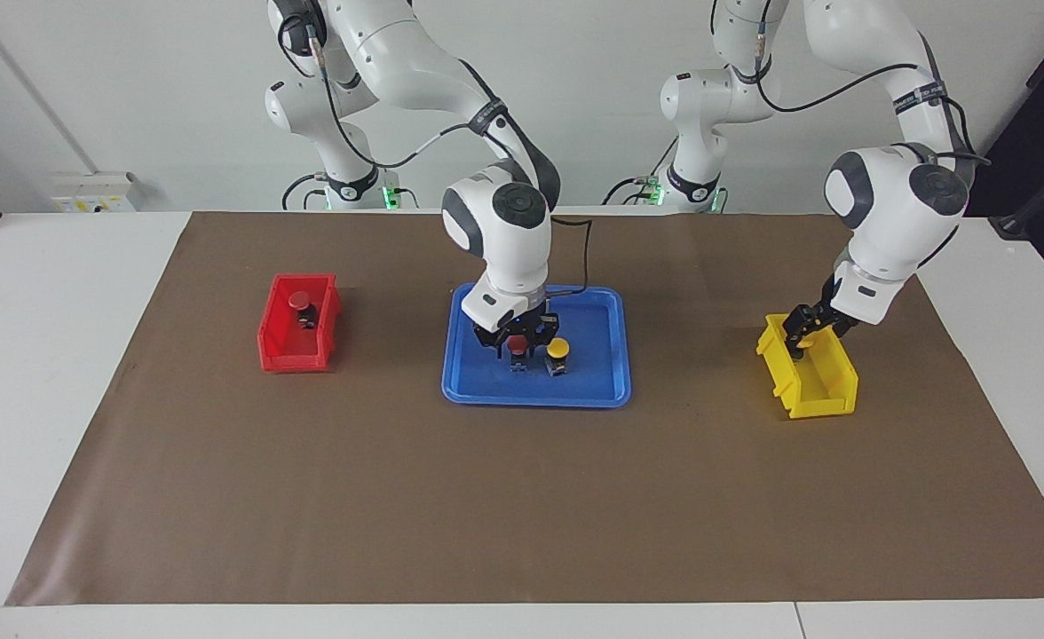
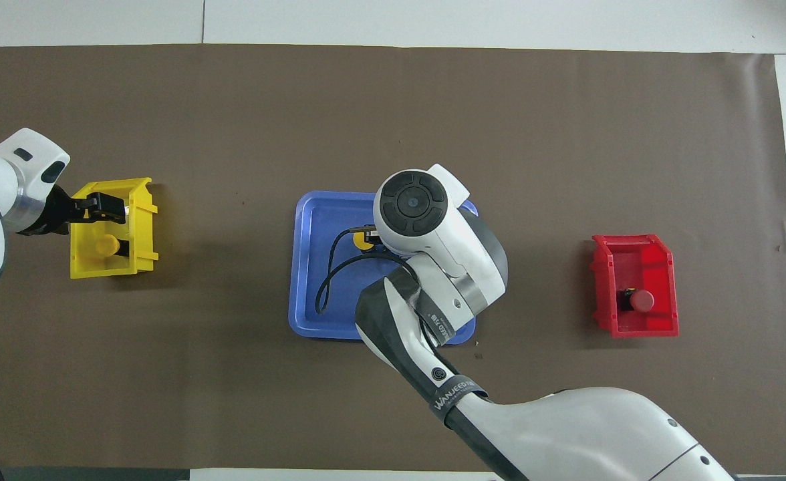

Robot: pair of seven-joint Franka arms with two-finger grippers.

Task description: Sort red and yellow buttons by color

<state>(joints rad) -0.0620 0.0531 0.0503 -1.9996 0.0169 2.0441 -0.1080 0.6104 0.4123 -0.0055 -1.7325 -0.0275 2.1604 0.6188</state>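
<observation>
While the brown mat (image 1: 522, 497) covers most of the counter (image 1: 43, 355), we see wide bare room on it between the three containers and toward the edge farthest from the robots; the blue tray (image 1: 606, 390) sits mid-mat, the red bin (image 1: 278, 355) toward the right arm's end, the yellow bin (image 1: 828, 399) toward the left arm's end, all well apart. Our right tool (image 1: 519, 342) is down in the tray, its fingers closing around a red button (image 1: 518, 346), with a yellow button (image 1: 557, 348) just beside it; the overhead view hides that under the wrist. Our left tool (image 1: 797, 342) hangs spread over the yellow bin's half farther from the robots; only overhead do we see the yellow button in the bin (image 2: 107, 246). A second red button (image 1: 301, 304) lies in the red bin.
</observation>
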